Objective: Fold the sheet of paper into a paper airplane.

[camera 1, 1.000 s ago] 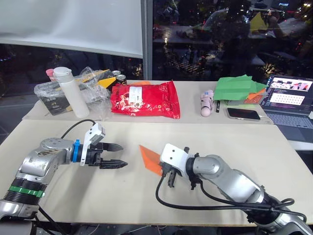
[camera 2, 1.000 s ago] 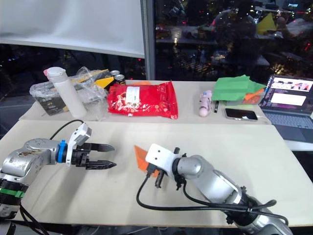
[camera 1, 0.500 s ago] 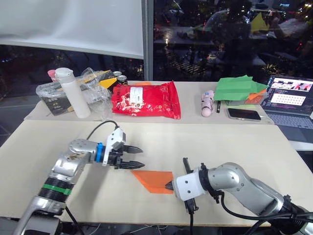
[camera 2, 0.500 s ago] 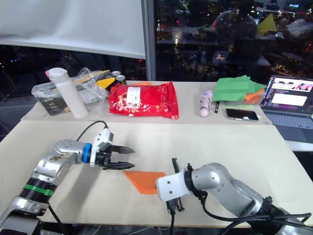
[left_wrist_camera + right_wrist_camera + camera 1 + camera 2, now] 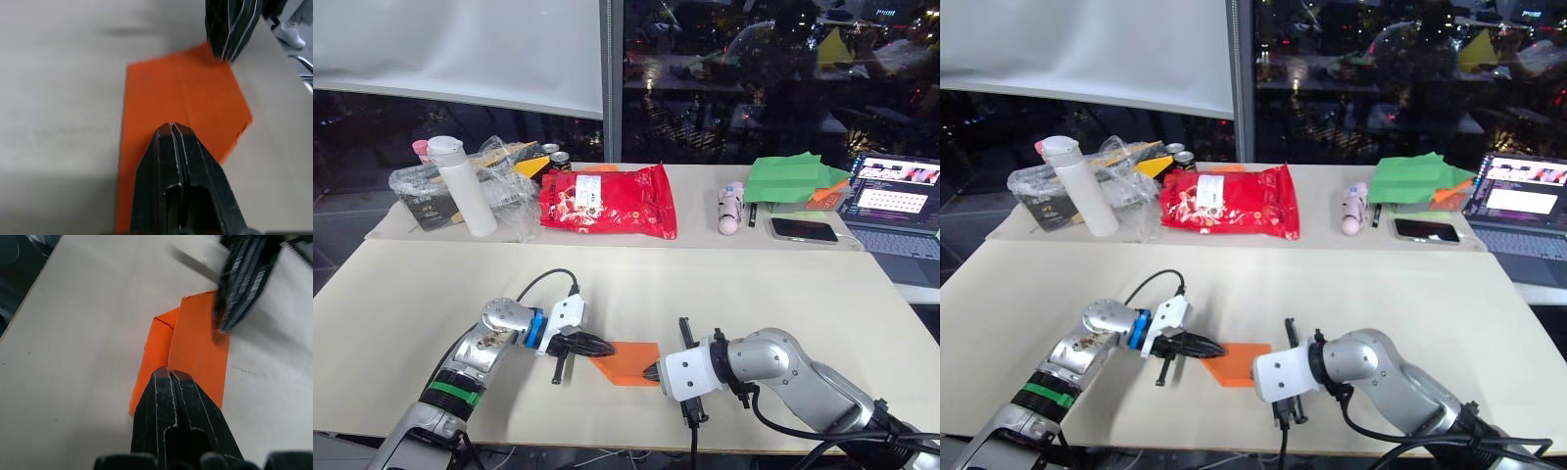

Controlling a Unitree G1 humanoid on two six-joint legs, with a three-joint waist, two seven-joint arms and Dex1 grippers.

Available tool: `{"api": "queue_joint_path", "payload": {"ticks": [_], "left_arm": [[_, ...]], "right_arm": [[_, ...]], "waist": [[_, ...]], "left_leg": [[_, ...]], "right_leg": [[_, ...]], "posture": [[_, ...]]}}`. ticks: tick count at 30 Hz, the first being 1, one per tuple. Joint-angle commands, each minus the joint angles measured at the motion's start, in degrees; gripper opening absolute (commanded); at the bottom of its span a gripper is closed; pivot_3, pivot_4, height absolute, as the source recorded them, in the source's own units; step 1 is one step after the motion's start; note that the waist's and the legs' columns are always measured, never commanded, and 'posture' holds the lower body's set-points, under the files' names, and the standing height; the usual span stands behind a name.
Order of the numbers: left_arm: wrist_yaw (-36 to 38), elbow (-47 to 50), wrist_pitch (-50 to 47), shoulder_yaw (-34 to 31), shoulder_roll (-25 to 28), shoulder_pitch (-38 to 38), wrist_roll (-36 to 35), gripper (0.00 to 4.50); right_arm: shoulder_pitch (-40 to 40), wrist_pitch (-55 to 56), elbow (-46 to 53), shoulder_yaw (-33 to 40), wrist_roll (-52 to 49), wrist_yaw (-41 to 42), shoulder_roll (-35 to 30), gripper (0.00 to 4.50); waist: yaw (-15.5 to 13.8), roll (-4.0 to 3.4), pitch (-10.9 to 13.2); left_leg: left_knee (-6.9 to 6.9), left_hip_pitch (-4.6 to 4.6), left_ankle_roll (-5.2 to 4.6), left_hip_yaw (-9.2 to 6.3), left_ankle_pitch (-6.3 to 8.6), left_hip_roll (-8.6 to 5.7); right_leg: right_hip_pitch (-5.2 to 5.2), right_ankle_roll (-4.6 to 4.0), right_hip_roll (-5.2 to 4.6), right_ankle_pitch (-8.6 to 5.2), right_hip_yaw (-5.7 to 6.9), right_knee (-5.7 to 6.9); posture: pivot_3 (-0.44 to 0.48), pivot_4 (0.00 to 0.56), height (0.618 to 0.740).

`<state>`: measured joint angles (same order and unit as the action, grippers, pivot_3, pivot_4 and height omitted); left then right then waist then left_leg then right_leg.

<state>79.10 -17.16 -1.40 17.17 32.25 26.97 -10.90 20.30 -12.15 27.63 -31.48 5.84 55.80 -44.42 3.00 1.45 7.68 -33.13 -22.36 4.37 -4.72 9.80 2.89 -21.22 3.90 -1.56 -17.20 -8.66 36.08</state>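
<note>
The sheet of paper (image 5: 628,361) is thin, matt orange paper with sharp creases and layered folds. It lies on a smooth, matt beige worktop (image 5: 724,294). Both tools have matt black fingers (image 5: 178,161) with fine ridges. The snack bag (image 5: 607,200) is glossy red foil, and the bottle (image 5: 470,186) is smooth white plastic.

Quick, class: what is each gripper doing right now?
Left gripper: shut, tips on the orange sheet of paper.
Right gripper: shut, tips on the sheet's opposite edge.
</note>
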Motion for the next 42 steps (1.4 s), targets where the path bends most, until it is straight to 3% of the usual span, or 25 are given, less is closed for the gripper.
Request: {"api": "queue_joint_path", "payload": {"ticks": [1,8,13,21,30,39,42], "left_arm": [[-1.2,-3.5,3.9,1.2,-2.0,1.5,2.7,0.03],[1.7,-4.1,4.1,2.6,-2.8,0.3,3.2,0.03],[2.5,-0.9,3.8,3.0,-1.0,-3.2,3.5,0.03],[-0.5,6.2,-1.4,1.3,-0.6,-7.5,1.5,0.03],[-2.7,6.8,-3.1,-1.8,1.5,-7.8,1.1,0.03],[-3.6,6.5,-2.7,-3.2,2.9,-7.7,0.9,0.03],[-4.8,8.8,-7.1,-5.5,2.0,-7.7,-2.8,0.03]], "right_arm": [[-0.5,-1.4,1.4,2.7,-2.4,1.3,0.8,0.00],[-0.7,-17.2,2.8,6.5,-12.7,3.7,4.6,0.00],[2.5,-21.2,0.2,6.6,-15.4,5.3,6.2,0.00],[8.9,-19.1,-9.8,3.1,-13.2,8.6,7.3,0.00],[12.4,-14.3,-19.5,2.6,-10.6,8.6,10.8,0.00],[12.2,-12.5,-22.4,2.7,-8.6,8.9,12.5,0.00],[11.8,-12.3,-22.7,2.4,-7.4,8.4,12.6,0.00]], "waist": [[-0.3,0.00,0.0],[-0.4,-0.04,0.0],[-0.2,-0.14,-0.1],[-0.2,-0.26,-0.2],[-0.1,-0.30,-0.2],[-0.2,-0.31,-0.1],[-0.2,-0.32,-0.1]], "left_leg": [[-0.02,0.00,-0.01,0.00,0.01,0.00],[-0.20,0.00,-0.16,0.00,0.10,-0.02],[-0.22,0.08,-0.27,-0.01,0.16,-0.01],[-0.52,0.07,-0.66,0.00,0.39,-0.01],[-0.71,0.11,-0.94,0.00,0.55,0.01],[-0.72,0.09,-0.94,0.00,0.55,0.01],[-0.72,0.09,-0.94,0.00,0.55,0.01]], "right_leg": [[0.00,0.00,0.00,0.00,0.00,0.00],[0.13,0.01,0.00,0.00,0.00,0.03],[0.16,0.04,0.02,-0.02,0.00,0.09],[0.21,0.13,0.04,-0.08,0.00,0.14],[0.29,0.16,0.06,-0.10,0.01,0.18],[0.29,0.15,0.06,-0.10,0.01,0.18],[0.28,0.15,0.06,-0.10,0.01,0.19]], "posture": [[0.000,0.150,0.715],[0.000,0.150,0.715],[0.000,0.150,0.715],[0.000,0.150,0.715],[0.000,0.150,0.715],[0.000,0.150,0.715],[0.000,0.150,0.715]]}}
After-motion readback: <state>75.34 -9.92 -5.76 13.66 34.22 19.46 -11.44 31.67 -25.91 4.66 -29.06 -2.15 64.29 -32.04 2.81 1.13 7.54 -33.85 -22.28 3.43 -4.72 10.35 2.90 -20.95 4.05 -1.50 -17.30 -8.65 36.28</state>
